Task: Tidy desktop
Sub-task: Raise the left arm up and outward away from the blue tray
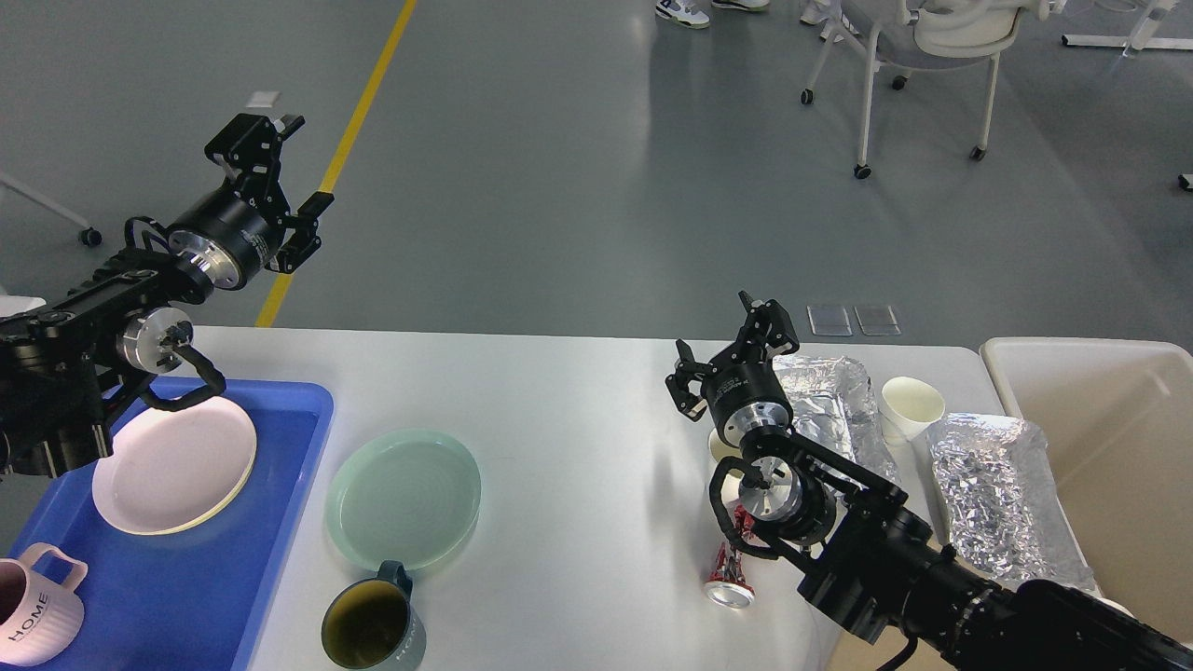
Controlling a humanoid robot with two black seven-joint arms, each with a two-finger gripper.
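The white desktop [578,438] carries a pale green plate [404,497], a dark green mug [371,629], a crushed red can [729,573], a white paper cup [911,403] and two crumpled foil pieces [825,396] [993,485]. A blue tray [205,587] at the left holds a white plate [174,465] and a pink mug [33,610]. My left gripper [284,177] is open and empty, raised high above the table's far left corner. My right gripper [732,349] is open and empty, above the table beside the foil.
A cream bin [1109,466] stands off the table's right end. A white cup rim [716,447] is partly hidden under my right wrist. Wheeled chairs [923,56] stand on the grey floor beyond, with a yellow floor line [345,149].
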